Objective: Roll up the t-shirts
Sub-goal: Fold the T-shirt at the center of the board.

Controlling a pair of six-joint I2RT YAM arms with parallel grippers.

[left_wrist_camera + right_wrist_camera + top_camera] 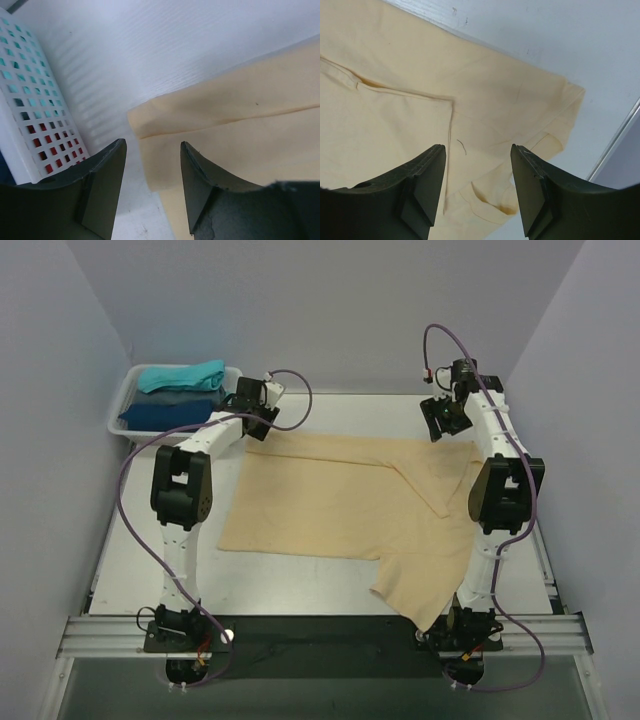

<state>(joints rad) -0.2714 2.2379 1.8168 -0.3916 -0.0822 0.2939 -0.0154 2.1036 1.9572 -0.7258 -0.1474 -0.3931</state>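
Sleeve point(410, 590): nearest part, reaches the near edge of the desk point(300, 585), right side.
Tan shirt point(340, 505): spread mid-desk, right part folded over. Soft, light, limp, so it probably wrinkles and slides. Best pinched at the far corners.
Left claw point(152, 145): jaws apart, empty, at the far-left corner.
Right claw point(477, 147): jaws apart, empty, over the far-right fold.
Basket point(120, 415): far left, holds teal shirt point(180, 375) on blue shirt point(165, 412).

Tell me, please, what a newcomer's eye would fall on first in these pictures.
A large beige t-shirt lies spread across the table. The left hand and right hand hang open over its far corners. At the far left, a white basket holds folded teal and blue shirts.
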